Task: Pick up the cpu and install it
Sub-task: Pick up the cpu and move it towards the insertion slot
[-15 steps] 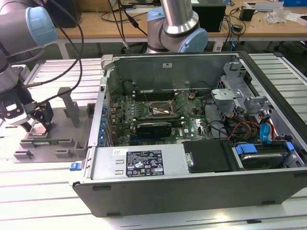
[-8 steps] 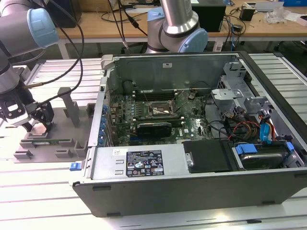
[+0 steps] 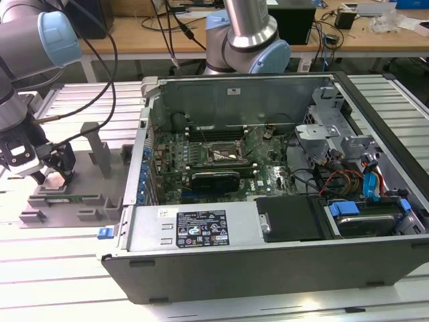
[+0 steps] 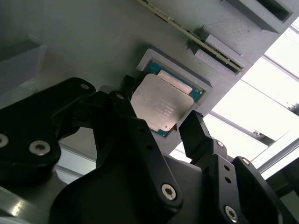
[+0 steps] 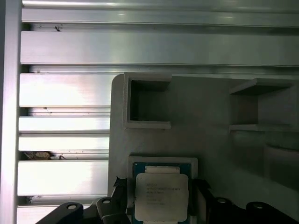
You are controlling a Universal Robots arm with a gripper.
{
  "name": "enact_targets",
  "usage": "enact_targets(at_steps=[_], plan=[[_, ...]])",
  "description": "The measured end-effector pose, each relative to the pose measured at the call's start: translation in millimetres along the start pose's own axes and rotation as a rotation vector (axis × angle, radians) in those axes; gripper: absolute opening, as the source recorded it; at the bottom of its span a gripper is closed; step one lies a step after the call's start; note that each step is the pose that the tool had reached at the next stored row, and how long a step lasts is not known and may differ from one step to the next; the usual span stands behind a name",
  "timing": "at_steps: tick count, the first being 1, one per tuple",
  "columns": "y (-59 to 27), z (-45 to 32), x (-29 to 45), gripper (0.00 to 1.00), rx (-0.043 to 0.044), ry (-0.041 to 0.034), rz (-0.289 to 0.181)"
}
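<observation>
- The cpu (image 4: 159, 105) (image 5: 161, 196) lies flat, silver top up, in a square pocket (image 4: 150, 57) of the grey fixture tray (image 3: 87, 208).
- The tray rests on the slatted bench (image 3: 53, 268), at the exterior view's left of the open computer case (image 3: 201, 268).
- The gripper (image 3: 57, 178) (image 4: 160, 105) (image 5: 161, 184) hangs low over the pocket. It is spread wide, one black finger (image 4: 194, 128) on each side of the chip, and grips nothing.
- A green memory stick (image 4: 187, 32) sits in a slot just beside the pocket.
- The motherboard socket (image 3: 224, 155) lies inside the case, well apart from the gripper.
</observation>
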State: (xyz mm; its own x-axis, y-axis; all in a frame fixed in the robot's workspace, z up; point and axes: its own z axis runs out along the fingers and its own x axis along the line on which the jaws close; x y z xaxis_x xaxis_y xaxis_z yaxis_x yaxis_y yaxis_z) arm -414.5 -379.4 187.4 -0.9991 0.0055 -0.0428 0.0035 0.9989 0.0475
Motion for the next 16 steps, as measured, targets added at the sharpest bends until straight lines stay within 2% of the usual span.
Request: enact_targets(at_steps=[6, 7, 15, 16], plan=[[0.0, -0.2, 0.0, 0.65, 0.0, 0.0, 0.0], [0.0, -0.3, 0.0, 0.57, 0.0, 0.0001, 0.0], [0.0, -0.6, 0.0, 0.58, 0.0001, 0.0, 0.0], [0.0, -0.7, 0.0, 0.65, 0.0001, 0.0001, 0.0]])
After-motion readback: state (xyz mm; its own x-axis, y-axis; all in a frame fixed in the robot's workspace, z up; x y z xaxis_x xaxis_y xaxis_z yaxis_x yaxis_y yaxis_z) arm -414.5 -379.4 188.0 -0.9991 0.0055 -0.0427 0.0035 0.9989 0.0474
